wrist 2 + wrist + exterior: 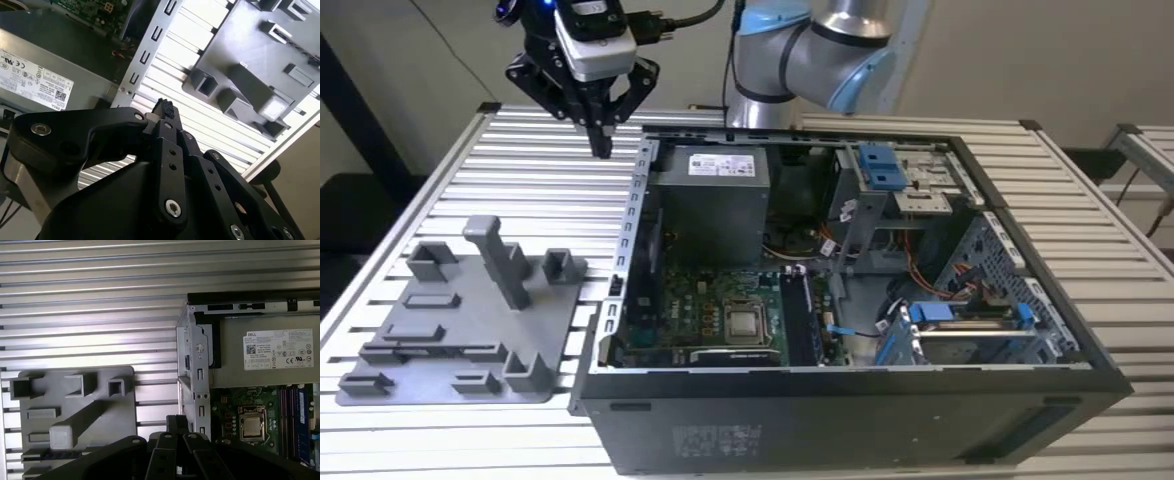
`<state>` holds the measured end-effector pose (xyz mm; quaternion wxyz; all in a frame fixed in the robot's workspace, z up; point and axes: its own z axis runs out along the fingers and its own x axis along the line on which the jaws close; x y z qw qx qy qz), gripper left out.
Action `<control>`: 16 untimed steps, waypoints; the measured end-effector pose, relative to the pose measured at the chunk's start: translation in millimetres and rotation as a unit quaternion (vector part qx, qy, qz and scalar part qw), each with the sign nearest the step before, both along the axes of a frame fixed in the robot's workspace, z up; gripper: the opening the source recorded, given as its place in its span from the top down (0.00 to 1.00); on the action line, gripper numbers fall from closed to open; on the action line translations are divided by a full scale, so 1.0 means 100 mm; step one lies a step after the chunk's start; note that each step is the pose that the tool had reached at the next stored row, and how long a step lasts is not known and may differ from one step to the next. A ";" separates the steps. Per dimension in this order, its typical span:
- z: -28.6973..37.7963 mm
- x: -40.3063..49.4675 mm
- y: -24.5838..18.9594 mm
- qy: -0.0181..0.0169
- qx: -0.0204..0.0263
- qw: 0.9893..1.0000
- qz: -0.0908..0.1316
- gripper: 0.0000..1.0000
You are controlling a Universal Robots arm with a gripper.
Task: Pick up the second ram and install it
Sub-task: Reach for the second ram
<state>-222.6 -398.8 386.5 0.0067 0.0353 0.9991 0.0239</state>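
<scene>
Gripper [600, 146] vertical above table [480, 180], beside case [854, 425]

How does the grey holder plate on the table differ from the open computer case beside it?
The holder plate is light grey; the computer case is dark. The holder plate is low and flat with posts; the computer case is a deep, walled box. The computer case holds a motherboard and power supply; the holder plate does not. Both rest on the slatted table.
</scene>
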 end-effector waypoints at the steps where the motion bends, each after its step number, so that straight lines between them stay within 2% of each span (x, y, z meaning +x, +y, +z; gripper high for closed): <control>1: 0.000 -0.021 0.000 0.000 0.000 1.000 0.000 0.89; 5: -0.001 -0.124 0.000 0.000 0.000 1.000 0.000 0.89; 16: -0.002 -0.506 0.000 0.000 0.000 1.000 0.001 0.89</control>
